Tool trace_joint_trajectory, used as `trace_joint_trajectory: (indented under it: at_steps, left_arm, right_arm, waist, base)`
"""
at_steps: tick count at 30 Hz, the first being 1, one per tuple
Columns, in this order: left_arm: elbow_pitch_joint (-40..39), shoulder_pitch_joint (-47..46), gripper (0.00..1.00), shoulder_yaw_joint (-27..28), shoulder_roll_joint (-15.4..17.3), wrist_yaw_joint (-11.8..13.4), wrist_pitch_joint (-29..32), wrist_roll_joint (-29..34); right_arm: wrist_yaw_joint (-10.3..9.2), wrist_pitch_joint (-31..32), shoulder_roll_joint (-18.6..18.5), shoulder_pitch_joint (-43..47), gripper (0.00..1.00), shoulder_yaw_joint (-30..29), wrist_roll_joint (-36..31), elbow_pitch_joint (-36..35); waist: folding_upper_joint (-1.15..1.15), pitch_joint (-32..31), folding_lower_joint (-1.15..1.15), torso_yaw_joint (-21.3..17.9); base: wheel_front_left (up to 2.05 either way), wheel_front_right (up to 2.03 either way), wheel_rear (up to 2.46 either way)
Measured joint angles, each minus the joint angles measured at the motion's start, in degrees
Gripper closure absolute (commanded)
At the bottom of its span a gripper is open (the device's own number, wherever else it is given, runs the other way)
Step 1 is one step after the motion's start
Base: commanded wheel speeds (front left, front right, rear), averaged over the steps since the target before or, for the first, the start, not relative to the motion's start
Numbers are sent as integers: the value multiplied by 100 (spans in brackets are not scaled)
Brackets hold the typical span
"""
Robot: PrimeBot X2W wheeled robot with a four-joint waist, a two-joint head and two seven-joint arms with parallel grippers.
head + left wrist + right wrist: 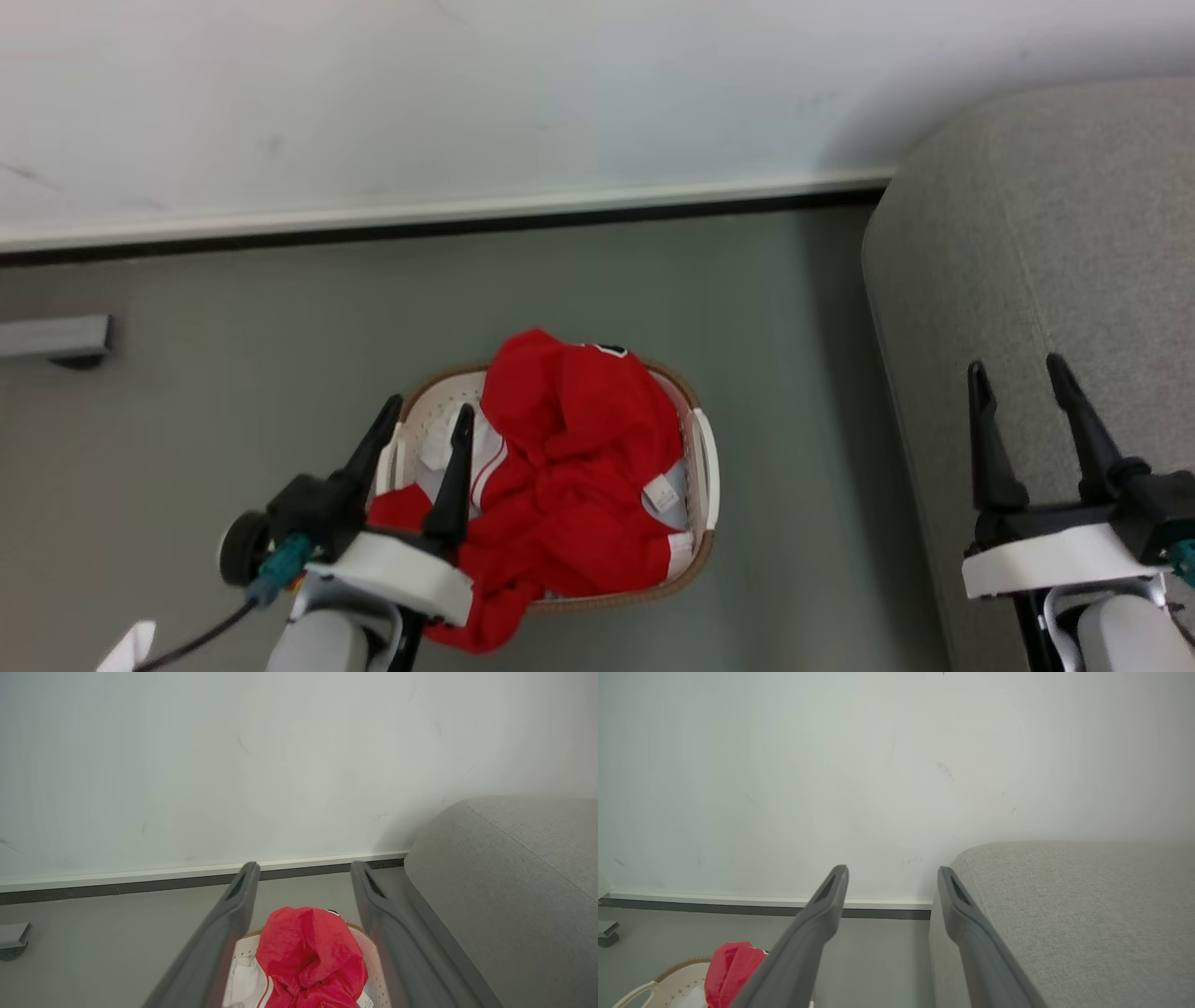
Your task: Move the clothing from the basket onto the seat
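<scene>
The clothing (569,467) lies in the basket (707,457), on the floor (233,373) left of the seat (1027,280).

A plain room furnished like a home living space. A grey upholstered seat (1027,280) stands near a bare white wall (560,84). Just beside the seat, a laundry basket (707,457) heaped with red clothing (569,448) sits on a smooth grey floor (233,355). A white skirting board (467,211) with a dark strip beneath it runs along the foot of the faintly scuffed wall. A small grey block (51,336) lies by it at far left. Sofa and laundry suggest a home, but whether it is lived-in or staged cannot be told.
</scene>
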Motion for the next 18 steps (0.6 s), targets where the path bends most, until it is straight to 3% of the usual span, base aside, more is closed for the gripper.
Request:
trace_joint_trajectory:
  at_steps: [12,18]
  left_arm:
    - [1752,-2084,0,-738,-3,-23,0,197]
    - [2330,-2773,0,-1072,-3,27,1,-27]
  right_arm:
    - [0,0,-2,-766,0,-164,-224,-1121]
    - [0,0,-3,-942,0,-200,-363,-1397]
  waist:
    - [0,1821,1,-222]
    - [0,2510,1,-270]
  base:
    - [0,0,0]
    - [0,0,0]
